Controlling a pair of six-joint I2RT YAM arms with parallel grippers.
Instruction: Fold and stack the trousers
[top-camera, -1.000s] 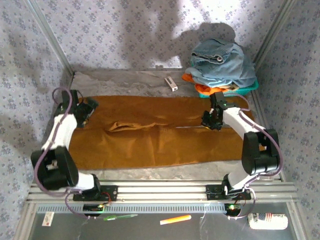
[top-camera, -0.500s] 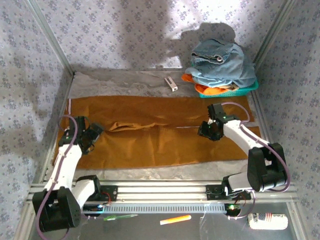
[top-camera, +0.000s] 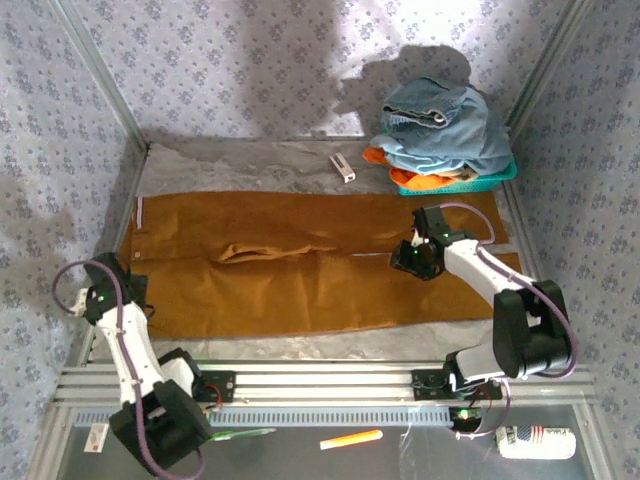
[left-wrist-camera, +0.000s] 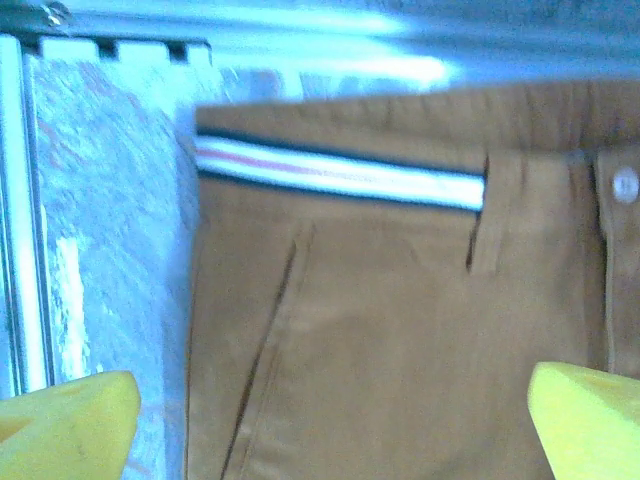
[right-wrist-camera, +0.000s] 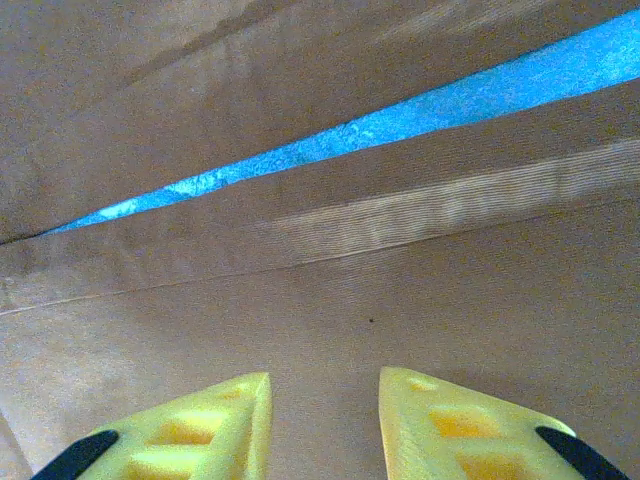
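**FLAT AND READY:** Mustard-brown cloth trousers (top-camera: 300, 280) lie spread along the silvery covered table (top-camera: 250, 160). The waist is toward your left side and the two legs run right, with a thin slit of table showing between them.

Your left gripper (left-wrist-camera: 325, 430) hangs above the waist end, yellow fingertips (left-wrist-camera: 70, 425) spread wide with nothing between them. The pale striped waistband lining (left-wrist-camera: 340, 178) and a button (left-wrist-camera: 625, 184) show in its wrist view. Your right gripper (right-wrist-camera: 325, 410) hovers low over the leg cloth by the slit, jaws slightly parted and empty.

The teal plastic basket (top-camera: 500, 175) in the far right corner holds a light blue denim garment (top-camera: 440, 125) and an orange cloth (top-camera: 410, 180), no part of this job.

No fold looks begun. The likely step is a lengthwise fold, one leg onto the other. To do it well:
- Pinch the waist corner with the left and the same leg's outer edge with the right.
- Lift both together and keep the cloth taut between them.
- Lay edge on edge.
- Smooth the puckered crease (top-camera: 245, 250) near the crotch first, or it may get folded in.
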